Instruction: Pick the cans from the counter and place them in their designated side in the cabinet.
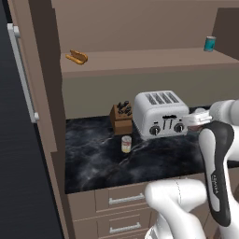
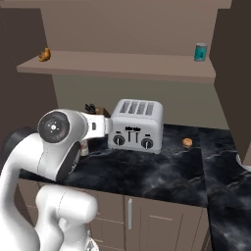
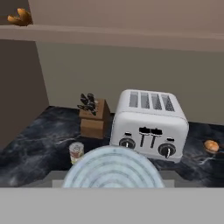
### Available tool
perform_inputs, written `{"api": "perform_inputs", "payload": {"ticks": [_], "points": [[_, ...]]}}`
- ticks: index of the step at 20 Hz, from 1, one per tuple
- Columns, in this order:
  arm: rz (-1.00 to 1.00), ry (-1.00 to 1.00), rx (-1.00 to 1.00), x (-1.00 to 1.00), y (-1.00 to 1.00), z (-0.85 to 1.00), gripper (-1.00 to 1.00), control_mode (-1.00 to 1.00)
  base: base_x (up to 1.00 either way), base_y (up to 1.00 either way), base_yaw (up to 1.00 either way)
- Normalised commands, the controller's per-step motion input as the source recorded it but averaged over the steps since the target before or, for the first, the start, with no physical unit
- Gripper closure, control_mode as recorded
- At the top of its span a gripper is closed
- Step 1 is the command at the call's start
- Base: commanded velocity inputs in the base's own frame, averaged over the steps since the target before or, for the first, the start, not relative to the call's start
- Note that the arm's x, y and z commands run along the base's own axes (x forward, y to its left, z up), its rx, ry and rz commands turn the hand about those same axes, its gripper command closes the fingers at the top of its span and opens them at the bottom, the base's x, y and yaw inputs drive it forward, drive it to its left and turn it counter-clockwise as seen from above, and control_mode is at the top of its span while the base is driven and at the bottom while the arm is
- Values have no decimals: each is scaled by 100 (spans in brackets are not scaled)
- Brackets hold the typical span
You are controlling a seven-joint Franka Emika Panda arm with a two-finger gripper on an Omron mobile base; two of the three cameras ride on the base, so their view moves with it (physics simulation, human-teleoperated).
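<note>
Glossy marble counter (image 1: 93,158), seemingly brushed-metal toaster (image 1: 160,113)

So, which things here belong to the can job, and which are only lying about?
For the job:
- cream-yellow can
- counter
- cabinet shelf

Lying about:
- toaster
- knife block
- teal can
- hot dog

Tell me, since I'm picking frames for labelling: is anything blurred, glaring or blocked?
Left base view: even light, no glare; the cream-yellow can is soft-edged but readable. Right base view: the arm's white body covers the counter's left part. Hand view: a pale ringed disc blocks the lower middle; the toaster is sharp.
</note>
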Motion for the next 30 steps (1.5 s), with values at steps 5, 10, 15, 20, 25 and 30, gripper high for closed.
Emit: {"api": "perform_inputs", "payload": {"ticks": [5,10,15,20,25,30], "points": [[0,-6,0,-12,0,26,100,-100,0,0,0],[0,-7,0,-17,0,22,100,-100,0,0,0],[0,-8,0,-22,0,23,100,-100,0,0,0],[-1,-5,0,-15,0,22,100,-100,0,0,0],[-1,-3,0,-15,0,22,100,-100,0,0,0],[-1,0,0,-19,0,24,100,-100,0,0,0]]}}
